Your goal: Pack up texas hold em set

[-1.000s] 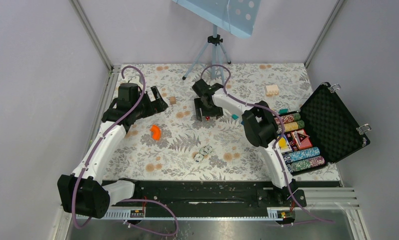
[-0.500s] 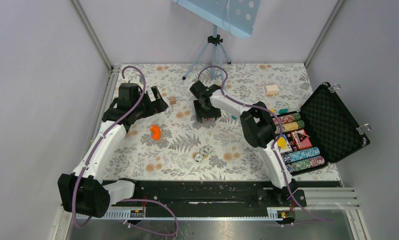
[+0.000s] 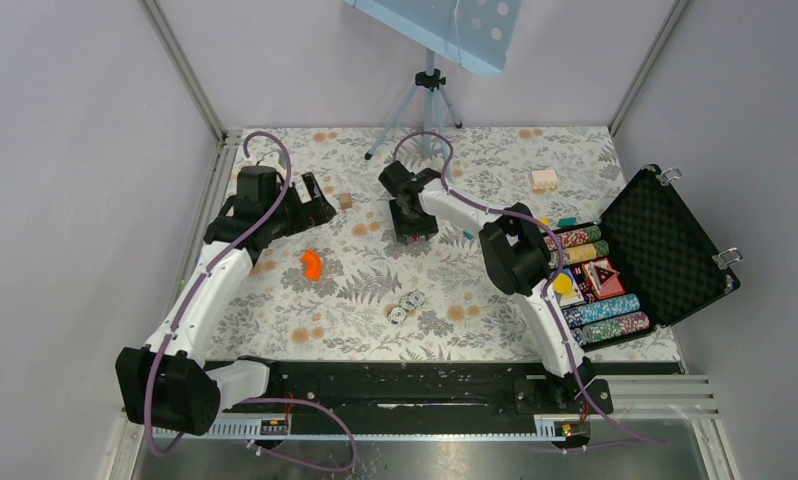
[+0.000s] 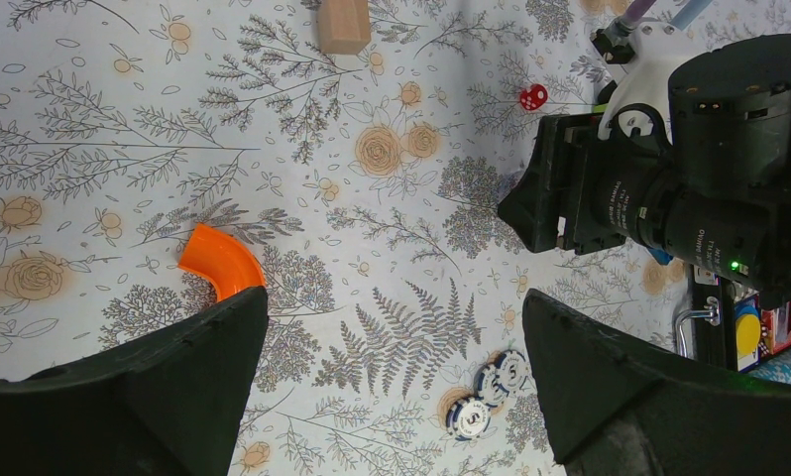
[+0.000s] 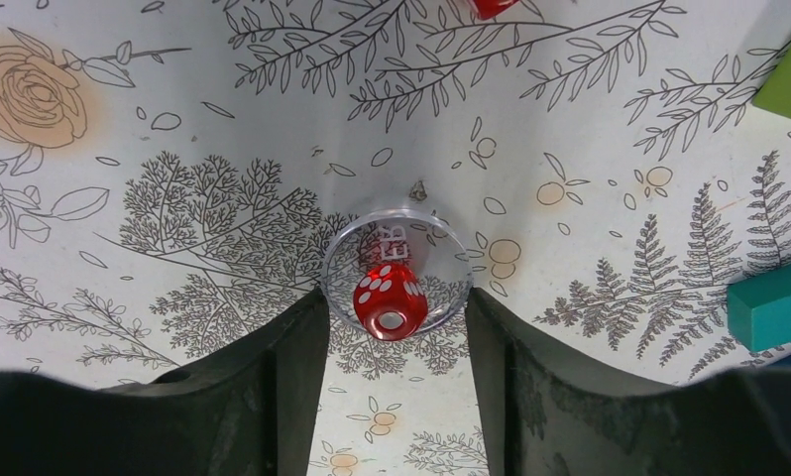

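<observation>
Where the arms' bases stand at the near edge, the bench point(image 3: 275, 330) shows open floral cloth up to a few loose chips point(image 3: 405, 305) lying together near the middle. At the right edge the texas hold em set point(image 3: 665, 240) lies open, its foam-lined lid toward the right wall and rows of chips in its base. The right arm's elbow stands just beside it. Left of centre, an orange curved piece point(image 3: 311, 263) lies alone with open cloth all round.

Left gripper point(image 4: 390, 302) hovers beyond that piece, jaws spread wide, holding and touching nothing. Farther in, right gripper point(image 5: 396, 296) is down at the cloth, jaws partly spread. Both inner faces meet the rim of a clear dealer disc point(image 5: 396, 238) that lies flat. A red die point(image 5: 390, 302) shows at the disc's middle; whether on or under it cannot be told. A teal brick point(image 5: 773, 302) lies near on one side, and a second red die point(image 4: 532, 96) lies just beyond.

A wooden block point(image 3: 346, 200) and a cream block point(image 3: 543, 180) lie farther, well apart. A tripod point(image 3: 430, 100) stands at the far edge.
</observation>
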Motion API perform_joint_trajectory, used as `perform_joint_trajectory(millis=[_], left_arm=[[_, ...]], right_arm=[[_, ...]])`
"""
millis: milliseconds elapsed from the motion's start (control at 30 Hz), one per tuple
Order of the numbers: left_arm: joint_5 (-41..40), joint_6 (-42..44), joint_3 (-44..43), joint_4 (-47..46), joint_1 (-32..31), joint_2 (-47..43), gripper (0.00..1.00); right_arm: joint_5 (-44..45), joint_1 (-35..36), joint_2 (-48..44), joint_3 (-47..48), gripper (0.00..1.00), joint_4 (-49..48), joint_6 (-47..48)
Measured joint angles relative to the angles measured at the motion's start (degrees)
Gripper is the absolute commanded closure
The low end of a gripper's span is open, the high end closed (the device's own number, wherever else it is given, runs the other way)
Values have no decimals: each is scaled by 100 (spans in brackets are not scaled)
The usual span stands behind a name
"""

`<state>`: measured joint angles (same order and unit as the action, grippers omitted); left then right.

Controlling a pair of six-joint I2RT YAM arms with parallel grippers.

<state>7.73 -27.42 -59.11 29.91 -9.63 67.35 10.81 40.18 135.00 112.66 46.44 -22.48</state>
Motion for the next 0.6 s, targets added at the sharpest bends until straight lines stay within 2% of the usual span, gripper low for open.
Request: perform_joint_trajectory(millis=[333,600], left_arm=[[0,2,0,2,0,0,1],[0,2,0,0,2,28,1]], right_arm=[[11,15,-9,-20,51,-20,114],[-48,17,-505,-879,51,-575,223]])
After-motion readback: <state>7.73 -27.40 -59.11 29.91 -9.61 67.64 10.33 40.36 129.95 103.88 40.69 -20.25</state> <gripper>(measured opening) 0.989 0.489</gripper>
